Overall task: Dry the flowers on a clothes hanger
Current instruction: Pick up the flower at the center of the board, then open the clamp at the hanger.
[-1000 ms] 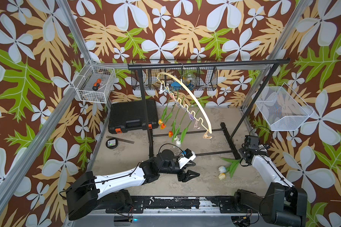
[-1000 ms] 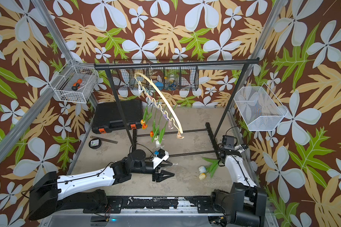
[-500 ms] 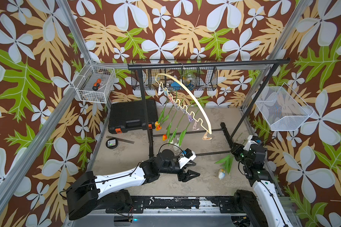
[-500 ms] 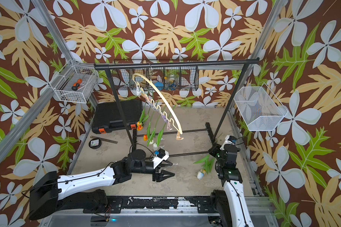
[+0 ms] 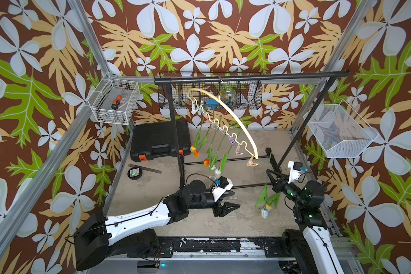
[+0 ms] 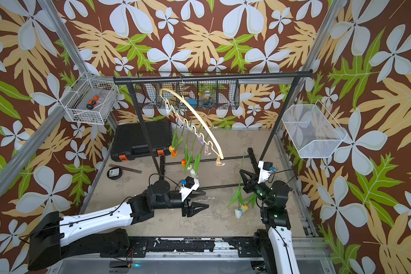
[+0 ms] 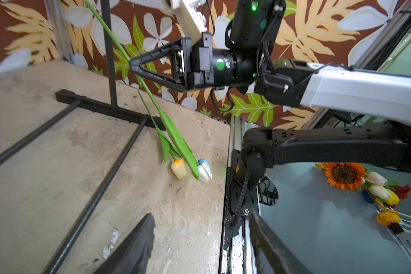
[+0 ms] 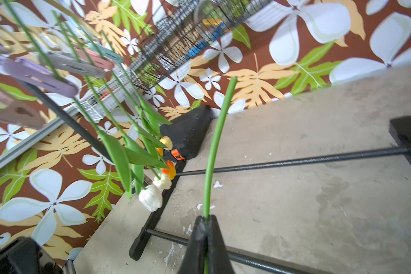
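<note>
We see the right gripper (image 5: 269, 172) clamped tight on the green stem of a white-blue tulip (image 7: 204, 170), partway along its length. The bare stem end sticks up past the fingertips, while the leaf and head hang low over the tabletop (image 5: 166, 189); we cannot tell whether the head touches it. A yellow tulip (image 7: 179, 169) lies on the tabletop close against it with leaves overlapping. In both top views the raised stem end stands just beside the near, lower end of the clothes hanger (image 5: 226, 106), close to the last clothespin (image 5: 252, 163), which holds no stem, but apart from it. The hanger hangs by its hook from the top bar of the black garment rack (image 5: 247, 77), with several hung tulips (image 5: 211, 151) pinned head-down along it. The left gripper (image 5: 235, 199) hovers low, jaws partly apart and empty, pointing toward the held flower across bare tabletop. The rack's base rails cross the table below both grippers, its slanted leg stands just behind the right gripper, and the table's edge lies near the white-blue and yellow heads.
</note>
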{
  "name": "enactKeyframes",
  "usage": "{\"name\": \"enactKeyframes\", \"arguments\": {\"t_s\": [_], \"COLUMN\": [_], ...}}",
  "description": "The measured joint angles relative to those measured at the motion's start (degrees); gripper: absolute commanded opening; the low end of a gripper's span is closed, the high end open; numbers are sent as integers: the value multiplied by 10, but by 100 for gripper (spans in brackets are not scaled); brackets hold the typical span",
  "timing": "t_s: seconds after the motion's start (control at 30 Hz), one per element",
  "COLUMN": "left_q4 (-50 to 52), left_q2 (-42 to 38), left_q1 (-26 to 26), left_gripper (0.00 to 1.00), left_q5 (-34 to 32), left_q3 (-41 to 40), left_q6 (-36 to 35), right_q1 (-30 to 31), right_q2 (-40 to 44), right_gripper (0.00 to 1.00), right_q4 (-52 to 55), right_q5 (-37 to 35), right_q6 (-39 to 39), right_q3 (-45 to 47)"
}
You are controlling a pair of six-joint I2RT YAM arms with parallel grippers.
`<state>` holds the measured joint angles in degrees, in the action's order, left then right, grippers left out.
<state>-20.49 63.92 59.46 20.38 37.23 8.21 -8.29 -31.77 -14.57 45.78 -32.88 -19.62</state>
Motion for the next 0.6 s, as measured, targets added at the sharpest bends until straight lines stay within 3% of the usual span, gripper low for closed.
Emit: {"name": "enactKeyframes", "arguments": {"t_s": [0.27,0.43,0.6], "left_q4": [-4,-11,-16], "left_q2": [-59,-43,-18], "left_q1": [-12,-50,-54], "left_gripper": [65,62,61], "left_q5": [-98,-121,-141], "left_q3": [21,85,134], "left_q6": [-25,-43,-111], "right_q1": [0,4,6], "right_q2": [-5,-30,-73], "right_gripper": [0,0,0], "right_q4": [-80,-134,-183], "right_q5": [54,70,79], "right_q6": [16,17,19], "right_q3": [-46,-76,-86]}}
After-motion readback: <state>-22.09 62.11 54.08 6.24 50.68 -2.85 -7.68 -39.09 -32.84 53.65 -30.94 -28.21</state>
